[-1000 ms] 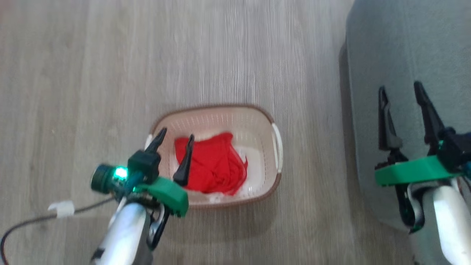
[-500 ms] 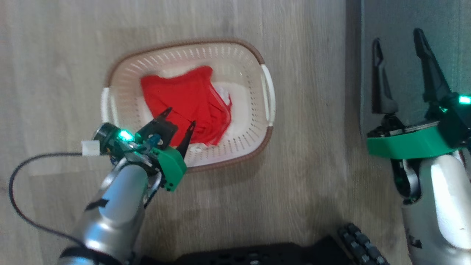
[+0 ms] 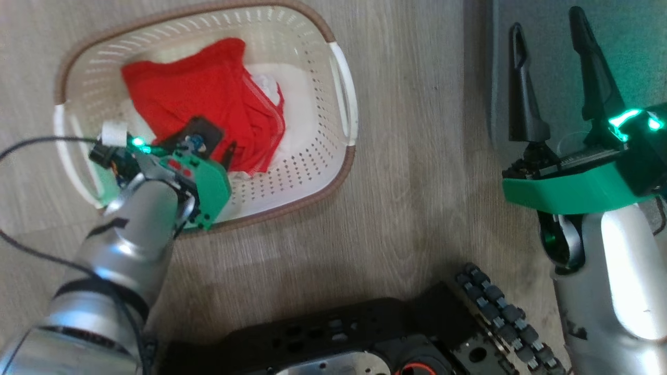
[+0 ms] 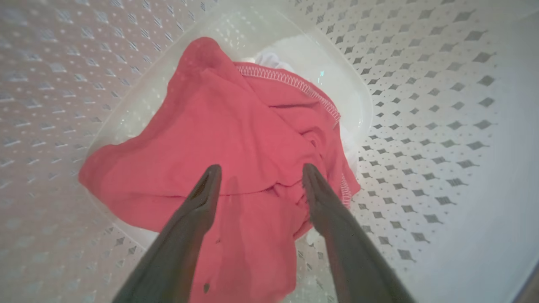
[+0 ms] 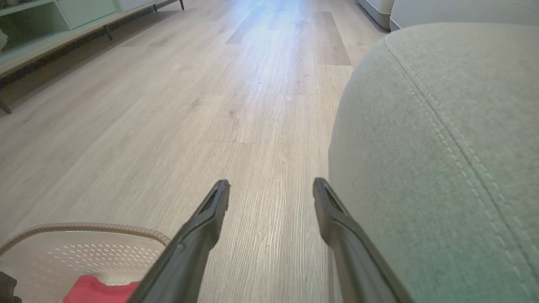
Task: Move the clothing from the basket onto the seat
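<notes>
Floor [image 3: 417,156]: pale wood planks; I saw everything standing on it.
Seat [image 5: 442,147]: grey cushion with a stitched seam, at my right, well apart from the basket; I saw no clothing on the part in view.
Base [image 3: 338,333]: my black chassis, at the bottom of the head view.
Basket [image 3: 341,94]: cream and perforated with a brown rim, on the floor at my left.
Clothing [image 3: 198,88]: red with white stitching, bunched in the basket's bottom over something white.
Left gripper [image 4: 260,168]: I had it down inside the basket, jaws spread, tips over the red cloth. Nothing was pinched, and I could not tell whether the tips touched it.
Right gripper [image 3: 545,21]: jaws spread and empty, held by the seat's near edge.
</notes>
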Tool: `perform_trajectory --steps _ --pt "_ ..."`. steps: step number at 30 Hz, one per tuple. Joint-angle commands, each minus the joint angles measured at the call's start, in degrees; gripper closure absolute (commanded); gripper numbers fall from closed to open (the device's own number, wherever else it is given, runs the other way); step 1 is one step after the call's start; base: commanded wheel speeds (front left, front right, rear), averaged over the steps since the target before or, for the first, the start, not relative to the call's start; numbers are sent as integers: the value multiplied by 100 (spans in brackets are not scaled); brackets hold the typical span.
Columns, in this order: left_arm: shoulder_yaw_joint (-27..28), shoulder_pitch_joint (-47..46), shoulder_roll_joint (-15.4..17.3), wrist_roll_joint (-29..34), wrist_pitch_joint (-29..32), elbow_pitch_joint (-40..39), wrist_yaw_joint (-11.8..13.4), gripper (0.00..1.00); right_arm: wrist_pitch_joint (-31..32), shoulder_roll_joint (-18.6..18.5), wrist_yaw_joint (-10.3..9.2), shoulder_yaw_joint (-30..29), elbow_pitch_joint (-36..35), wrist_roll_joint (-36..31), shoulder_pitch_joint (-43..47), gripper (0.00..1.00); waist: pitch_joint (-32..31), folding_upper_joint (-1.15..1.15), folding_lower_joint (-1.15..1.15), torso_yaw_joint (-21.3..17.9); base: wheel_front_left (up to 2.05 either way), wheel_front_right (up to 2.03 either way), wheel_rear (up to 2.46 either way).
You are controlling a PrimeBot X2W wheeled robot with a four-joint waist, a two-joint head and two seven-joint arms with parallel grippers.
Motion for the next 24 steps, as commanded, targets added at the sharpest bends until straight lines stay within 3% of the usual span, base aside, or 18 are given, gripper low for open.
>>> perform_trajectory --steps 1,8,15,24 --pt "21 -3 149 39 -23 149 -12 0 -36 67 -1 138 -218 44 137 0 218 0 -1 -138 0 0 0" --pt "-598 -598 334 563 309 513 10 0 -36 93 -1 252 -298 19 26 0 683 0 -1 -292 0 0 0" --pt "-710 -840 483 642 858 591 302 0 -36 96 -1 361 -375 94 -41 0 929 0 -1 -451 0 0 0" --pt "-876 -910 575 695 1470 613 325 0 -36 96 -1 455 -479 155 67 0 977 0 -1 -524 0 0 0"
